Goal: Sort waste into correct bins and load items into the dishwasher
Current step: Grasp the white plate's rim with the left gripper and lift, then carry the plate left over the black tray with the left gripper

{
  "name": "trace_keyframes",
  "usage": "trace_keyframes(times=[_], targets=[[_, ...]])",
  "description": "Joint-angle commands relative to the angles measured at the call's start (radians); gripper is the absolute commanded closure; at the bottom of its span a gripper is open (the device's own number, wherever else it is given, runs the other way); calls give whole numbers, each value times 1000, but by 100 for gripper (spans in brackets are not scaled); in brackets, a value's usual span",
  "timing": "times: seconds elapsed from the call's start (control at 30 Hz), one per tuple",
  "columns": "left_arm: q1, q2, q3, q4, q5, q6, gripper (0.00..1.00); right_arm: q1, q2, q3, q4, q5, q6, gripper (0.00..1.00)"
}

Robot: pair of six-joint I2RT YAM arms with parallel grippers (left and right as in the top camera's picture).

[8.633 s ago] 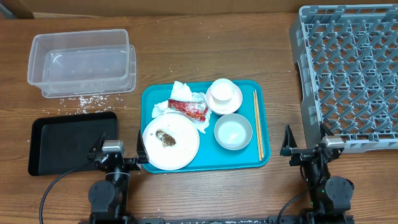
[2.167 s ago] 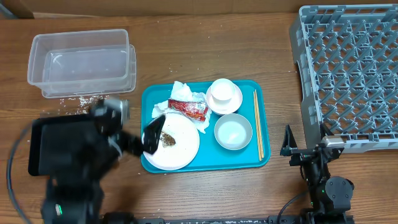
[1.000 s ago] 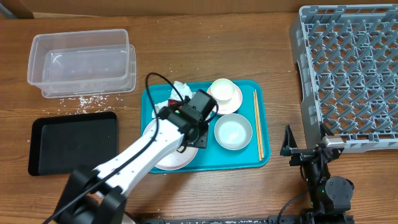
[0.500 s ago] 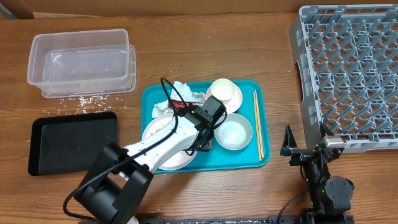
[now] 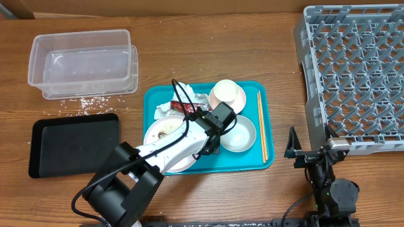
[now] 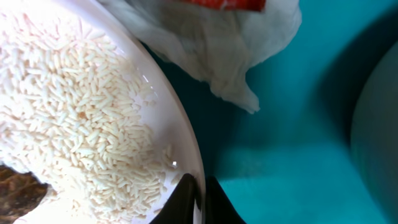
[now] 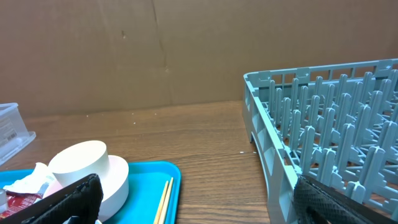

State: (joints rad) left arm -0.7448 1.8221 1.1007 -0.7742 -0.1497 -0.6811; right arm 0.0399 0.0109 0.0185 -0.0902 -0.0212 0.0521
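No legible text anywhere, print on red snack wrapper (image 5: pixel 179 106) just ahead of left gripper (image 6: pixel 200 200) too blurred, marks on clear plastic tub (image 7: pixel 9 132) far left of right gripper (image 7: pixel 208 205) too small.

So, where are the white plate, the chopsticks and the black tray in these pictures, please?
white plate (image 6: pixel 179 134): left wrist view, on its bare rim.
chopsticks (image 5: pixel 261 126): overhead view, on the middle of the pair.
black tray (image 5: pixel 72 144): overhead view, on its bare floor.
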Motion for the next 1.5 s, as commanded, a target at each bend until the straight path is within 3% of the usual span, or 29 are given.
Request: trace_keyframes(times=[0.0,1.0,1.17,1.47], targets=[[-3,15,17,-8,-36,-15,96,-3,-8,-10,6,5,1,0],[27,15,406,-495,-183,-30,96,-3,-8,-10,6,5,1,0],[106,14,463,-555,-198,-30,96,-3,-8,-10,6,5,1,0],[386,14,514,-575,-163,-30,96,-3,-8,-10,6,5,1,0]])
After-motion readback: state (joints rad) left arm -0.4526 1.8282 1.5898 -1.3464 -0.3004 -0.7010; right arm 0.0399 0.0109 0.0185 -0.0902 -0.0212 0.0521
